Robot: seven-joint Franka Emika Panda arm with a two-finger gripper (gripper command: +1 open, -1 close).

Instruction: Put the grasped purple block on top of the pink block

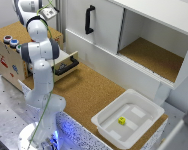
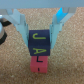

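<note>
Over the cork-topped wooden box, seen from the wrist view, the pincer [image 2: 39, 42] is clamped on the purple block [image 2: 39, 42], one pale blue finger [image 2: 21, 29] pressed to each side of it. That block, dark with yellow letters on its face, is held higher than the pink block [image 2: 38, 63]; their faces only appear to touch, seen from above. Bare cork surrounds the pink block on the left, right and lower sides shown in the wrist view.

From the exterior view, the white arm [image 1: 40, 65] rises at the exterior view's left, bending over toward the wooden box [image 1: 14, 55] with an open drawer [image 1: 66, 65]; the pincer and both blocks are hidden behind the arm there. Round coloured knobs [image 1: 10, 41] sit on top of the box. Along the back stands a white cabinet [image 1: 134, 40] with a black handle [image 1: 89, 19] and an open compartment floored in cork. A white tray [image 1: 106, 125] rests near the desk's front edge toward the exterior view's right, holding a small yellow cube [image 1: 122, 120], well apart from the arm. A broad strip of cork lies open between the box and the tray.
</note>
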